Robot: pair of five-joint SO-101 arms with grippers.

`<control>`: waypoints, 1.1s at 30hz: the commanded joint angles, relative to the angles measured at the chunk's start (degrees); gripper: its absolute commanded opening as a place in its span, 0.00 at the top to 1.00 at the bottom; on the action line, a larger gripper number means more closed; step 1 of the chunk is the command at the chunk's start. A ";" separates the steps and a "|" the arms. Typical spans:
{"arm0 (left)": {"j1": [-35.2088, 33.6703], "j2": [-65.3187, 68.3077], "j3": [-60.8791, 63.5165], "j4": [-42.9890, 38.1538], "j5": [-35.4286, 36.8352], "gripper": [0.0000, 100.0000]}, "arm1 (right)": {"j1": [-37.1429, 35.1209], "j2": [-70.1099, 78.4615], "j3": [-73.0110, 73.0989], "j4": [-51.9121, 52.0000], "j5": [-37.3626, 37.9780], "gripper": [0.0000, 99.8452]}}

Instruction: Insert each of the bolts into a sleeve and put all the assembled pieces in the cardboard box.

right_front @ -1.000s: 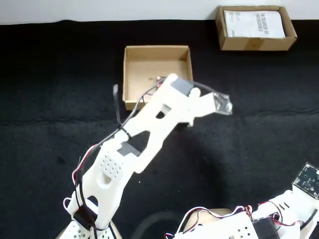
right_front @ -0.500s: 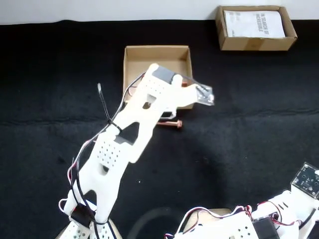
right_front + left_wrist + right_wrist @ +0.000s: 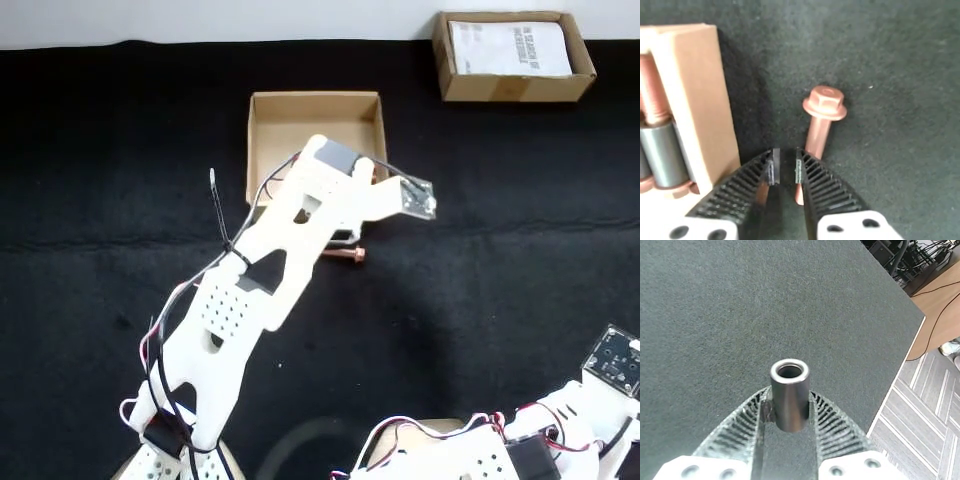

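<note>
Left gripper [image 3: 785, 166], jaws narrowly parted and empty, hung over loose bolt [image 3: 823, 117] just beside cardboard box [image 3: 696, 100]; right gripper [image 3: 789, 407] clamped sleeve [image 3: 790, 390].

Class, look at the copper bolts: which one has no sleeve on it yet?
The loose bolt on the black mat outside the cardboard box, by the left gripper. The boxed bolt already wears a dark sleeve.

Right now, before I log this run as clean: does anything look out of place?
One bolt lies on the mat outside the cardboard box, beside its wall, its shank bare. The right gripper holds a sleeve. Nothing looks damaged.
</note>
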 commanded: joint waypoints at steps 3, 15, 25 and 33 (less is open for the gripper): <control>1.71 -3.30 -6.81 5.27 -1.76 0.92 | -1.36 -0.31 0.13 -1.10 0.88 0.99; 2.95 -3.21 -6.99 5.10 -0.53 0.84 | -3.03 -0.40 2.07 -1.19 3.08 0.99; 3.74 0.92 -7.25 0.62 -0.70 0.85 | -3.30 -0.40 2.42 -1.27 3.16 0.99; 5.58 5.14 -7.16 -2.73 -0.35 0.85 | -3.38 -0.40 2.59 -3.21 3.34 0.99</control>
